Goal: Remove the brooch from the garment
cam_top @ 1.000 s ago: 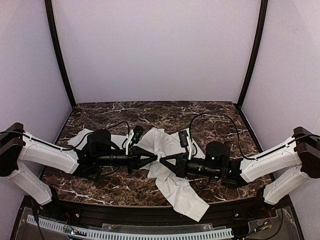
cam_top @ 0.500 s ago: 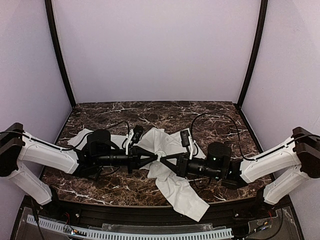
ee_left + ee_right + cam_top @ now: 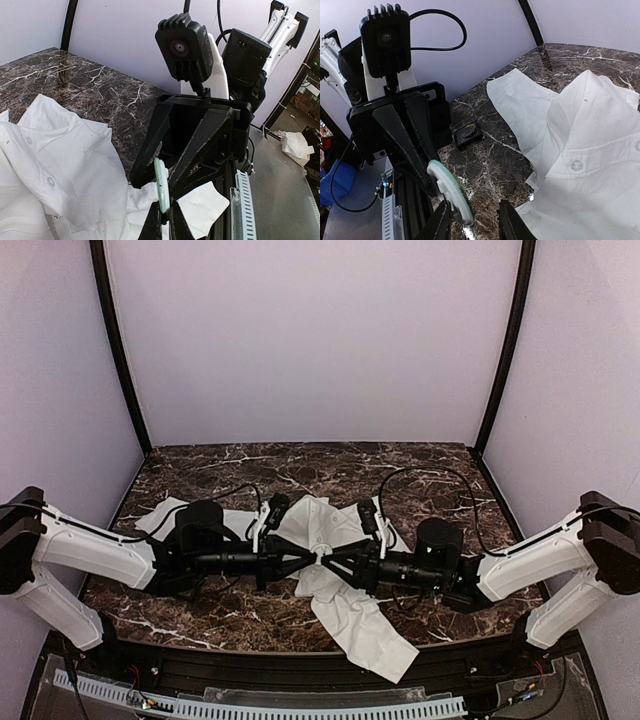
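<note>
The brooch (image 3: 161, 187) is a small pale green-white disc, seen edge-on. My left gripper (image 3: 165, 221) is shut on its lower rim and holds it above the white shirt (image 3: 65, 170). In the right wrist view the brooch (image 3: 451, 192) hangs in the air with no cloth on it, close beside one finger of my right gripper (image 3: 476, 224), whose jaws stand apart. In the top view both grippers meet tip to tip over the shirt (image 3: 335, 525), left gripper (image 3: 308, 555) and right gripper (image 3: 336, 559), with the brooch (image 3: 320, 553) between them.
A small black square tray (image 3: 466, 134) lies on the marble table (image 3: 300, 465) beyond the shirt's edge, near the left arm. The shirt's tail (image 3: 370, 635) hangs over the near table edge. Cables run from both wrists.
My right gripper has moved up and a little left, closer to the brooch and level with the left gripper. The left gripper has held still with the brooch.
</note>
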You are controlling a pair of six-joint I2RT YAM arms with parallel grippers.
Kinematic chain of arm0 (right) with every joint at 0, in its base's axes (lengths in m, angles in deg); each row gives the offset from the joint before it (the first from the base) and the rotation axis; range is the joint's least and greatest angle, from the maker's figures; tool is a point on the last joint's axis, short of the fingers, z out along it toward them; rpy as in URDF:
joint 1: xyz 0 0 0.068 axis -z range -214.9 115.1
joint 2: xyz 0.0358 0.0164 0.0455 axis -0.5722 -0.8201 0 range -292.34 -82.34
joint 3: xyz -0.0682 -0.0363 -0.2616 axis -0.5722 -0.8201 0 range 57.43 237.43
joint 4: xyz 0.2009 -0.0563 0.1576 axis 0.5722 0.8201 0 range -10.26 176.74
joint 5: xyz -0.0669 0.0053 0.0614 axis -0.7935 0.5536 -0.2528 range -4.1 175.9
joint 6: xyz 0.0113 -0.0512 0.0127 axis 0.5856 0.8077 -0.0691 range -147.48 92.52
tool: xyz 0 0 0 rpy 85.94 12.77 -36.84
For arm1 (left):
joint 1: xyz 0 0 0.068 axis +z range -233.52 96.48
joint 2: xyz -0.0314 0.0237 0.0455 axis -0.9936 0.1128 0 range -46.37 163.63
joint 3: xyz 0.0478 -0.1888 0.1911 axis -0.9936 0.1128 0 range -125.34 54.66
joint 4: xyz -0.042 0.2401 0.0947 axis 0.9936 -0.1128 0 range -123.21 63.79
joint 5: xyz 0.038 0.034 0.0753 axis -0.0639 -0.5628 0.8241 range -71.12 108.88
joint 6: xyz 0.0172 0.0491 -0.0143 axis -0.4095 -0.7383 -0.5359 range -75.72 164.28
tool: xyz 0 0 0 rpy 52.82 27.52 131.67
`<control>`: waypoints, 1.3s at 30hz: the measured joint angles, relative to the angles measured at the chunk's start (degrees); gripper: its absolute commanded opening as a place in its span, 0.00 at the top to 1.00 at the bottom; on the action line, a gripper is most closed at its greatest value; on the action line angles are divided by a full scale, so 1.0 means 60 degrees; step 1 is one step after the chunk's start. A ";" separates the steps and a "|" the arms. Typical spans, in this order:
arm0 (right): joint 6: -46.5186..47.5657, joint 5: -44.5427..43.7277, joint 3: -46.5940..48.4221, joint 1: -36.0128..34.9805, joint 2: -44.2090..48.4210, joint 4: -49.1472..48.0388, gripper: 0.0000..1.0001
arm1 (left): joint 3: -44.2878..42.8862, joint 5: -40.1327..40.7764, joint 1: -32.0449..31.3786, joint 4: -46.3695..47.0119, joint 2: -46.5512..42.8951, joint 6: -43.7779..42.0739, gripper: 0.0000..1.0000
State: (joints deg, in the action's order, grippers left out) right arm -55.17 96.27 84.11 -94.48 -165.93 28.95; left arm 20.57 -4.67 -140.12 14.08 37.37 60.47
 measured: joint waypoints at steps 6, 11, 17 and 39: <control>0.0732 0.0087 -0.0215 0.0044 0.0528 0.0295 0.45 | -0.0073 0.0022 -0.0248 -0.0404 -0.0040 -0.0055 0.99; 0.1184 -0.0142 -0.0346 0.0055 0.1406 0.0601 0.22 | -0.0073 0.0171 -0.0233 -0.0776 -0.0069 -0.0047 0.99; 0.1483 -0.2044 0.0011 -0.0007 0.1639 0.2120 0.04 | -0.0015 0.0743 0.0102 -0.1173 -0.0372 0.0018 0.99; 0.2546 -0.6528 0.6142 -0.0280 -0.4175 0.6149 1.00 | 0.1486 0.2750 0.2346 -0.3038 -0.3850 0.0087 0.99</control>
State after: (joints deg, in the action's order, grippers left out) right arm -39.89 57.11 120.96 -96.16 -190.98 65.85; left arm 29.49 11.83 -126.04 -4.15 14.27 60.99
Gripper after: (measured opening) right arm 0.367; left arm 0.013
